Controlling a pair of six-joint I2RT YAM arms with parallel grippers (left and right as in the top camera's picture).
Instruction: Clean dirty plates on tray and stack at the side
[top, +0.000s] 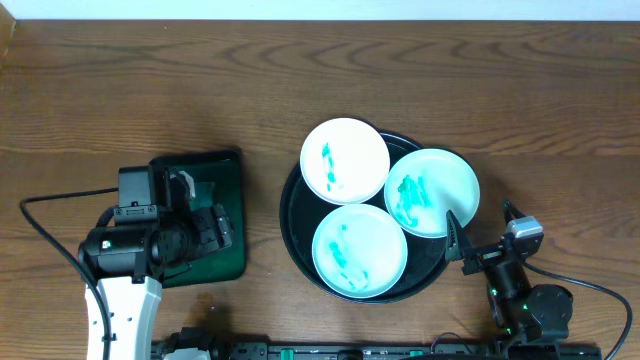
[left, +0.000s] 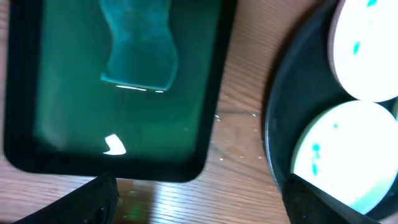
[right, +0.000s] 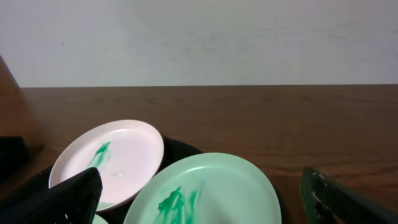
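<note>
A: Listing the surface from overhead: what sits right of centre?
B: One round black tray holding three pale plates, each smeared with teal. One is at the tray's top, one at its right reaching past the rim, and one at the bottom. Their edges overlap.
A: Left of centre?
B: One green rectangular tray with a teal pad lying in it. The left gripper is over it, jaws wide apart and empty.
A: Lower right?
B: The right gripper, beside the black tray's rim, jaws spread, holding nothing.
</note>
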